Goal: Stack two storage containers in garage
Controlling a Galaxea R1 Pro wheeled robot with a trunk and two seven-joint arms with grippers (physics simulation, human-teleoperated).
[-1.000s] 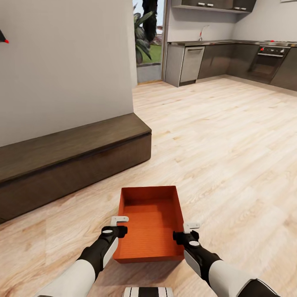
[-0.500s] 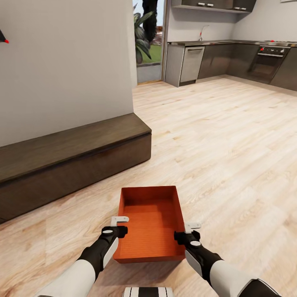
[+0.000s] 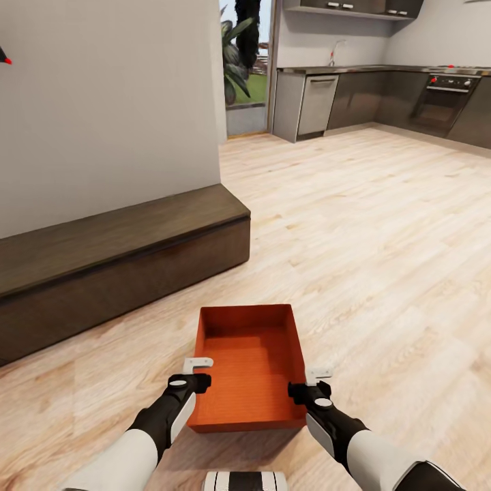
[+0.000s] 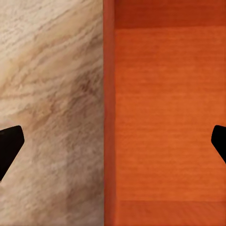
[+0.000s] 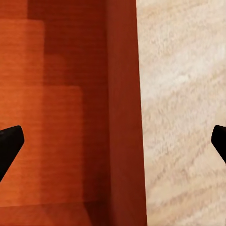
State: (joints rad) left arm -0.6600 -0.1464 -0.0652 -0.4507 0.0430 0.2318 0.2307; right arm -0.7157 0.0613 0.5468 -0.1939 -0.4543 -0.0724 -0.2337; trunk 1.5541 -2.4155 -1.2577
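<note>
I have the orange-red storage container (image 3: 249,365) on the wood-plank floor (image 3: 382,259), long axis running away from me; my left gripper (image 3: 198,374) and right gripper (image 3: 308,383) each straddle a side wall, jaws spread wide, neither arm nearer

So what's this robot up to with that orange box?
It is in the living room, working on an open orange-red storage container. Its left gripper is at the box's left wall and its right gripper at the right wall. Each wrist view shows the fingers spread wide with one wall between them, so both are open. A dark-wood bench runs along the white wall.
</note>
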